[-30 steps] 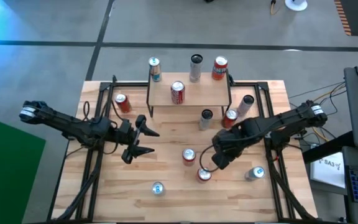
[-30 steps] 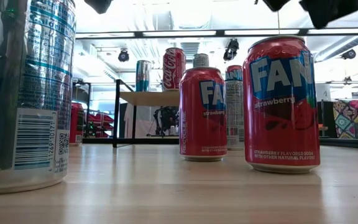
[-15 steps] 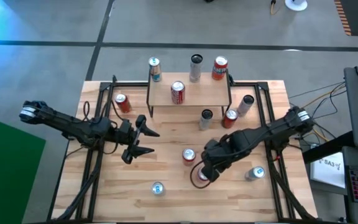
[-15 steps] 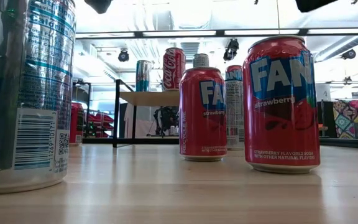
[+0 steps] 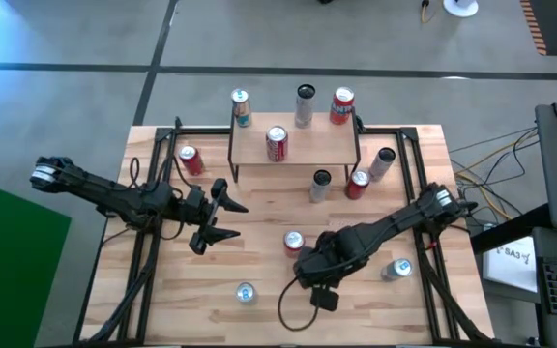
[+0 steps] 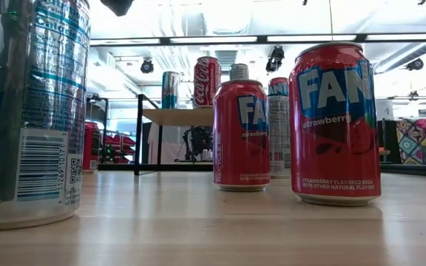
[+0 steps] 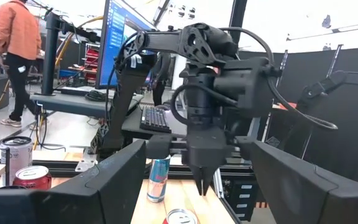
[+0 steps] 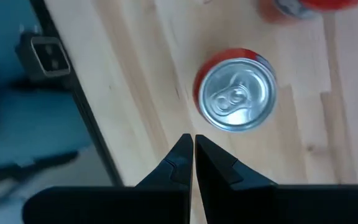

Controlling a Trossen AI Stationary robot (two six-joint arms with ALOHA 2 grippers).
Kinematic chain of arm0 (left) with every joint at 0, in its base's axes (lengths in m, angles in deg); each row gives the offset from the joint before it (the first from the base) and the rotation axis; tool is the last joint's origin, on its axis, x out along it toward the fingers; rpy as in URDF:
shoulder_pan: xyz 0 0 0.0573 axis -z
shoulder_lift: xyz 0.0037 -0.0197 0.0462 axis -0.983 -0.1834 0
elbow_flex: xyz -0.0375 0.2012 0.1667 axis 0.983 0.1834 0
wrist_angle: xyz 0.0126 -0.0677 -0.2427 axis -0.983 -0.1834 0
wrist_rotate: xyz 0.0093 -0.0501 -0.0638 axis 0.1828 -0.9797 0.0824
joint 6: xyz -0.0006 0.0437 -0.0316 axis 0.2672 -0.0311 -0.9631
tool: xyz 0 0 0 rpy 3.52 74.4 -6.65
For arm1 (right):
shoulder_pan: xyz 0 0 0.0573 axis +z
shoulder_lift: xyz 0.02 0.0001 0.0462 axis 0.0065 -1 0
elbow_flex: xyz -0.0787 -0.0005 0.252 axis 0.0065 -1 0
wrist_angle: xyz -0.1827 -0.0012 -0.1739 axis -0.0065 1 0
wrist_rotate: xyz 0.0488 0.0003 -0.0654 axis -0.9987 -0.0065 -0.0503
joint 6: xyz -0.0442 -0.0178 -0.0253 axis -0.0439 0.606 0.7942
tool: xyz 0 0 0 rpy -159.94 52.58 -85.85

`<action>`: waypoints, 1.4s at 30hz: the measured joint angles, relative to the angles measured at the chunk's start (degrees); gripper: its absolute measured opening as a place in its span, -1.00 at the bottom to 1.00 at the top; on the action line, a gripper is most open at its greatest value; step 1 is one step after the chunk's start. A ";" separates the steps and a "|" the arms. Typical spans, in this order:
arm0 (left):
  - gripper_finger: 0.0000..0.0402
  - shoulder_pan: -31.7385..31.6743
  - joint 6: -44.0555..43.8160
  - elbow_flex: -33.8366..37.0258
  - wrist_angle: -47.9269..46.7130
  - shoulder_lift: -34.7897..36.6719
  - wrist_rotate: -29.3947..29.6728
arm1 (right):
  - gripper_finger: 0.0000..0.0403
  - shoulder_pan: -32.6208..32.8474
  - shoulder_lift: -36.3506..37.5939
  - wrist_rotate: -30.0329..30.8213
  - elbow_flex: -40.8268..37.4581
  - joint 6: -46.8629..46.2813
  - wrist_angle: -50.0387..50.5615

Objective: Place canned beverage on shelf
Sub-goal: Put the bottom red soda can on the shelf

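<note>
Right gripper (image 8: 191, 152) clenched, empty, above a red can (image 8: 236, 93). Left gripper (image 5: 222, 215) spread wide, holding nothing, waits mid-table.

The slatted table (image 5: 162, 290) carries scattered cans and the shelf (image 5: 307, 147).

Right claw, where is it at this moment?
High view: the right claw hangs shut over the table's front centre, above a red can and just right of another red can.
</note>
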 joint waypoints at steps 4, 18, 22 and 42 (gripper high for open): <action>0.37 0.00 -0.02 0.00 -0.07 0.02 -0.04 | -0.96 0.20 -0.53 -0.06 0.22 6.52 0.31; 0.37 0.00 -0.61 0.00 0.24 0.02 -0.04 | -0.95 -0.55 -0.32 -0.01 0.17 18.73 0.28; 0.37 0.00 -0.54 0.00 0.26 0.02 -0.04 | -0.94 -0.55 -0.37 1.30 0.17 16.76 0.27; 0.37 0.00 -0.41 0.00 0.31 -0.02 -0.04 | 0.64 -0.55 -0.56 10.35 -0.62 12.03 -1.62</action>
